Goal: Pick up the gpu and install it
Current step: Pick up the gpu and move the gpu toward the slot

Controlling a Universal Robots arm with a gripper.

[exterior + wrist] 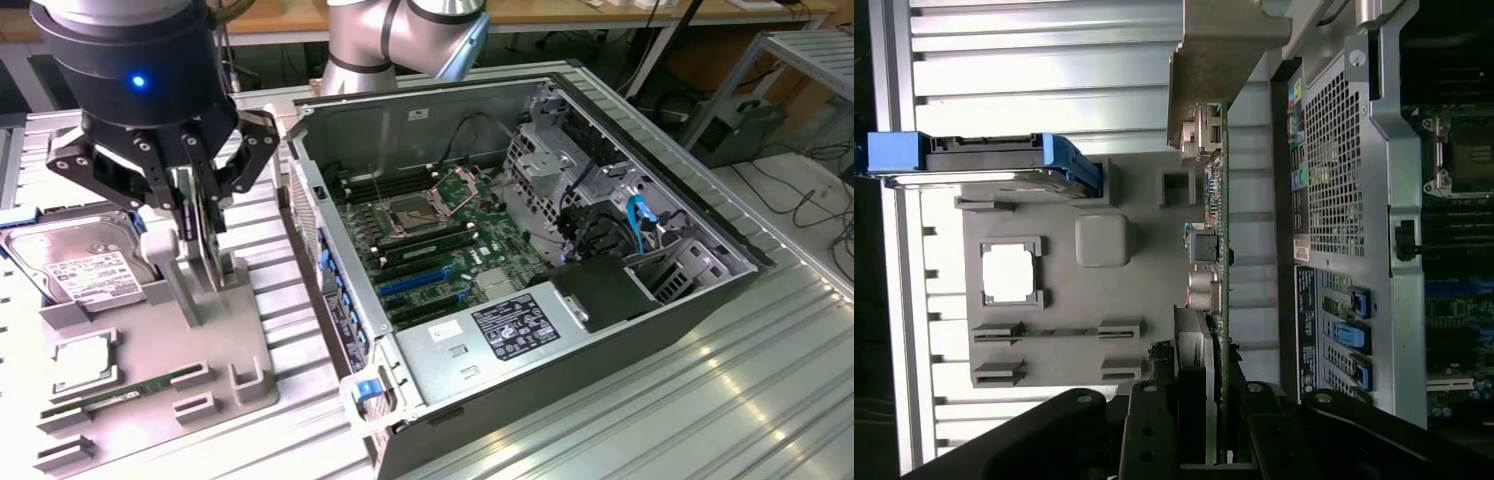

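Gpu (pixel 1220 235), vertical in pincer (pixel 1214 385), bracket (pixel 1209 70) end to the side

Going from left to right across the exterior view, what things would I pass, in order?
hard drive → gpu, standing on edge over the grey fixture → motherboard inside the open computer case → blue cable
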